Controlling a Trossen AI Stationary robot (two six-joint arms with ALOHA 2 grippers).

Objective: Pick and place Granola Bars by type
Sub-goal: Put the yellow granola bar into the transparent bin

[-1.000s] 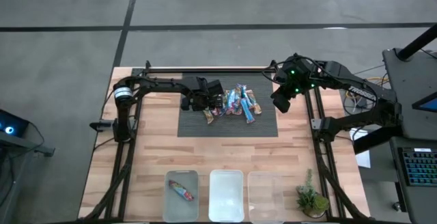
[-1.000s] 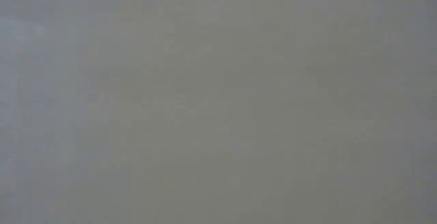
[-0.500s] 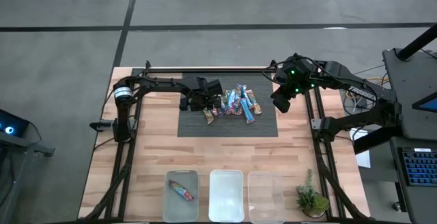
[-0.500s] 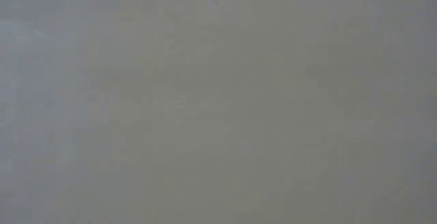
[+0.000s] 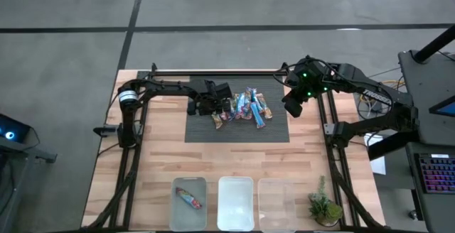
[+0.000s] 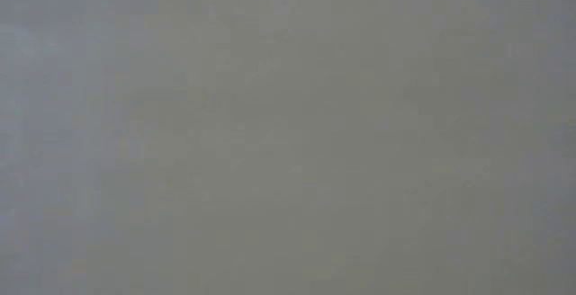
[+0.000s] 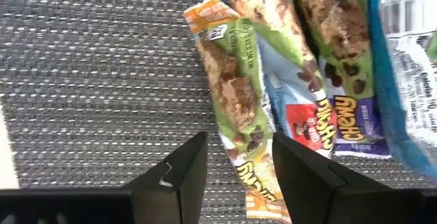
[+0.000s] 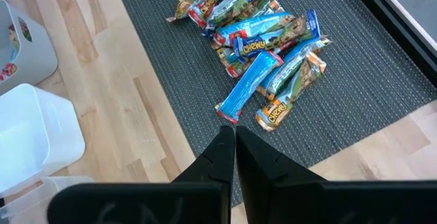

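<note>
Nothing moved: left fingers straddle orange-ended bar.

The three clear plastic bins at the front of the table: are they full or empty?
Nearly empty. The left clear bin holds one red-wrapped bar; the middle bin and right bin show nothing inside.

left end effector: fingers apart, lowered | right end effector: fingers together, raised

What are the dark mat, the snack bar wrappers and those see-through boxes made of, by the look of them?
Mat: probably woven vinyl or fabric, matte, with a ribbed weave. Granola bar wrappers: thin glossy printed film, crinkled and glinting. Bins: seemingly translucent plastic, smooth and cloudy, with the table faintly showing through.
</note>
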